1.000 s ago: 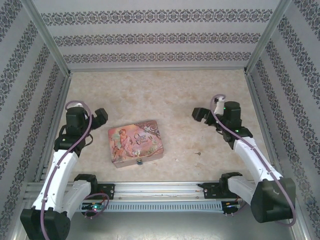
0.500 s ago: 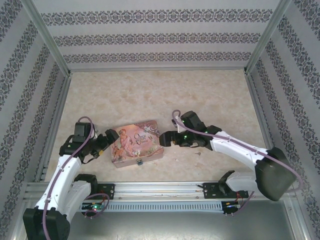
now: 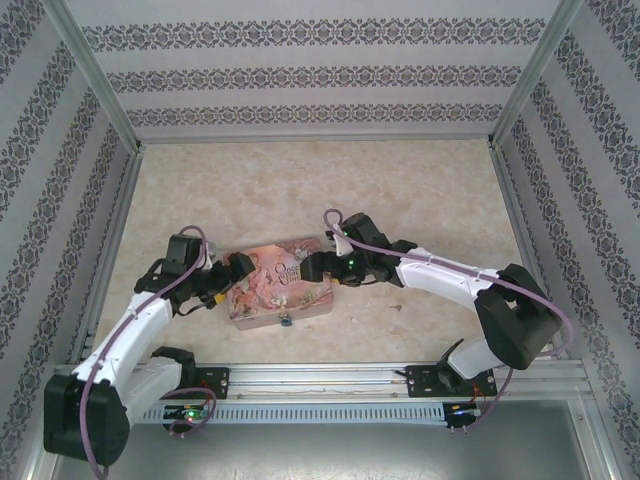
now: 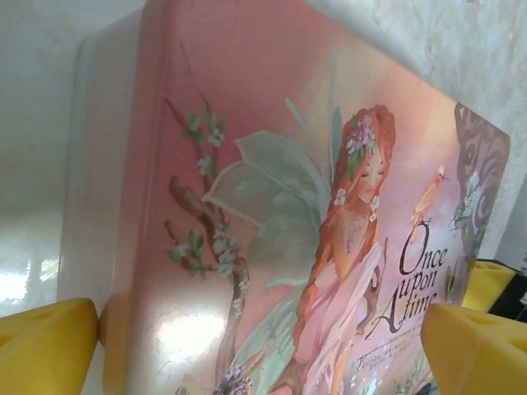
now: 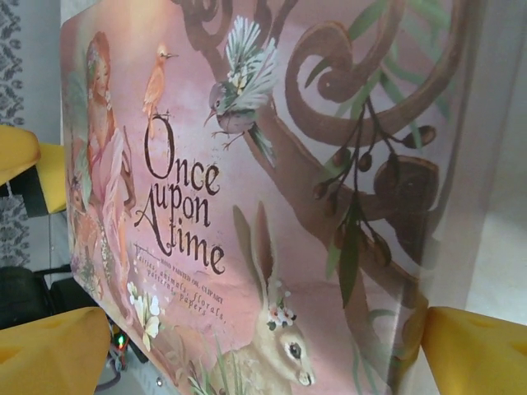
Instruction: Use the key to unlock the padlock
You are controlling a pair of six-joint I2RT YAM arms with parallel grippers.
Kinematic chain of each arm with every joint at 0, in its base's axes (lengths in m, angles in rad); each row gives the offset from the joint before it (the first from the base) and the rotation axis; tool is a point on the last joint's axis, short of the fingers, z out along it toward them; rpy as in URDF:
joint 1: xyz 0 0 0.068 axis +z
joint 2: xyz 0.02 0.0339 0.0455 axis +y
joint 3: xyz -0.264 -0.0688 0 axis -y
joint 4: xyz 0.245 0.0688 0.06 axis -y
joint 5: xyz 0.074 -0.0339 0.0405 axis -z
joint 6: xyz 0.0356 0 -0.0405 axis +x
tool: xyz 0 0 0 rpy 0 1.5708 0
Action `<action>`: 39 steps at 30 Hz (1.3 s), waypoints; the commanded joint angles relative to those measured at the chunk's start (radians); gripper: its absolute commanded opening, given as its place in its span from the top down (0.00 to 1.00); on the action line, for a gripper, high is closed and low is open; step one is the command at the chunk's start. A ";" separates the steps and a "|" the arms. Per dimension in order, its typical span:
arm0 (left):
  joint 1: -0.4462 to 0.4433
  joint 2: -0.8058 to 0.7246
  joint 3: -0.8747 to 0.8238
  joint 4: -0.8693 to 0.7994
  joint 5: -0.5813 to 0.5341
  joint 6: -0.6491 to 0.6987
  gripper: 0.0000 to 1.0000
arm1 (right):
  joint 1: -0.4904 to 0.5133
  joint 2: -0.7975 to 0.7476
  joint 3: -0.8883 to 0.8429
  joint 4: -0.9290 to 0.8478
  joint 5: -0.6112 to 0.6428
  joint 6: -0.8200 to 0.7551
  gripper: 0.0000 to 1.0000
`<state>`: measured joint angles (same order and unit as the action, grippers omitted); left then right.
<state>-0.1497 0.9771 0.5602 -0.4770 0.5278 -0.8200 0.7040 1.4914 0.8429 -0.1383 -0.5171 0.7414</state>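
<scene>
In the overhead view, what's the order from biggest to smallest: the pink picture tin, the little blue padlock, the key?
1. pink tin: by far the largest.
2. padlock, a teal speck at its near edge, and key, a dark speck to its right: about alike here, too tiny to rank.
</scene>
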 commanded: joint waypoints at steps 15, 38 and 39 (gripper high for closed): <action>-0.164 0.626 0.505 0.282 0.053 0.082 0.00 | -0.137 -0.035 0.013 0.069 0.062 0.021 0.11; -0.161 0.840 0.814 0.127 -0.046 0.216 0.01 | -0.196 -0.160 0.004 -0.160 0.277 -0.049 0.09; -0.155 0.822 0.811 0.120 -0.060 0.223 0.01 | -0.200 -0.182 0.008 -0.201 0.302 -0.058 0.08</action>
<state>-0.3012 1.8565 1.3418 -0.3027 0.4919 -0.6476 0.5186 1.3830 0.8421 -0.2741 -0.2909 0.7284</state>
